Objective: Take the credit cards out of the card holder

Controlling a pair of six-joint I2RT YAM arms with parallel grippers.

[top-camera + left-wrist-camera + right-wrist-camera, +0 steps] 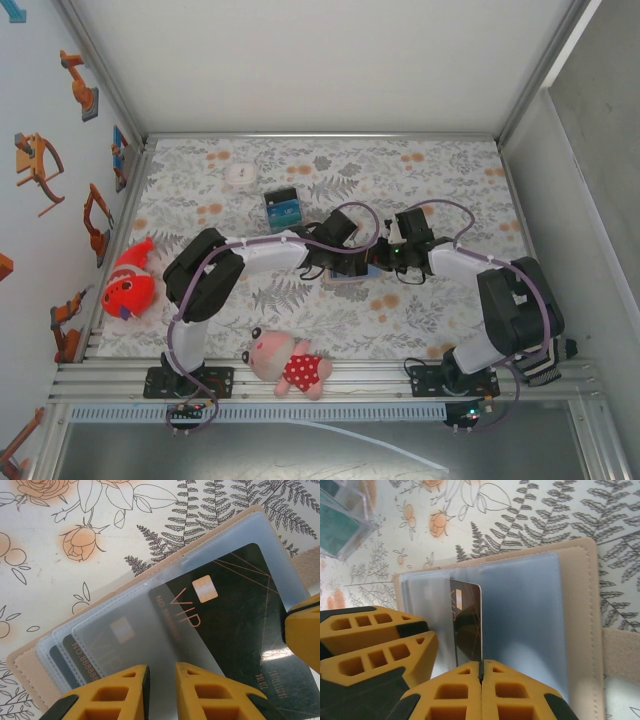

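Right wrist view: the right gripper (481, 666) pinches a black credit card (467, 625) over the open card holder (580, 605). Left gripper (162, 674): I cannot tell.

right gripper (481, 666) pinched on dark card (467, 625), card standing on edge | card holder (580, 630) open on floral cloth (545, 510) | left gripper (431, 634) over its left sleeves | clear box (342, 525) far left

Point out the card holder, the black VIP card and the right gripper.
card holder (580, 630), right wrist view, its tan leather border.
black VIP card (235, 620), left wrist view, dark face right of the chip.
right gripper (481, 666), right wrist view, between fingertips shut on the card.
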